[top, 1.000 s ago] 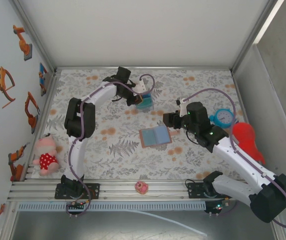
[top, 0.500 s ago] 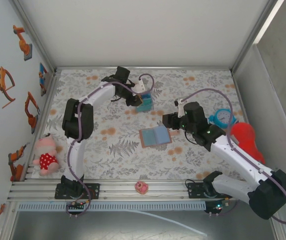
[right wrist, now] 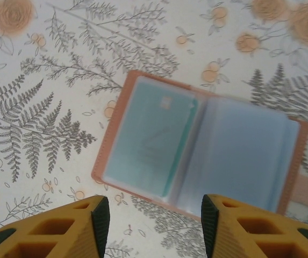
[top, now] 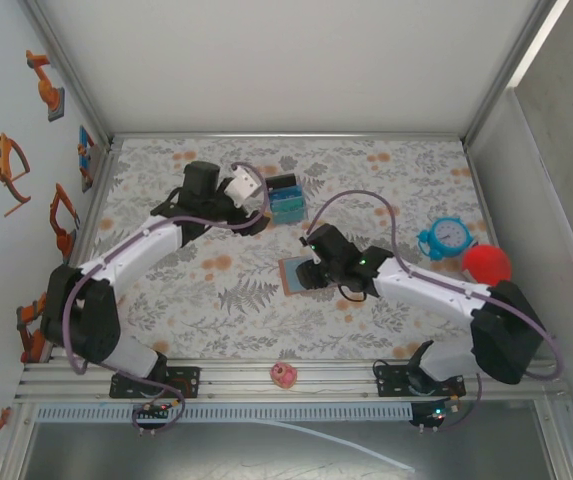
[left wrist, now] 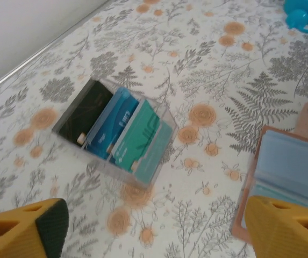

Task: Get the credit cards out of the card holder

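- One card holder lies open and flat near the middle of the table, its brown edge framing two blue-grey pocket pages and one clasp tab sticking out at a side.
- One credit card, pale teal with a small chip mark, sits inside one pocket page. The other page is too blurred to tell what it holds.
- The right gripper hangs directly over the card holder. Its two yellow jaws are parted fairly wide and grip nothing, with the holder's edge showing between them.
- The left gripper is over the table towards the far edge, its two jaws spread wide and holding nothing.
- One clear box stands ahead of the left gripper, apart from the card holder. It holds three upright stacks: one black, one blue, one teal.
- One blue clock and one red object sit by the right edge.
- One pink doll lies at the left edge near the near corner.
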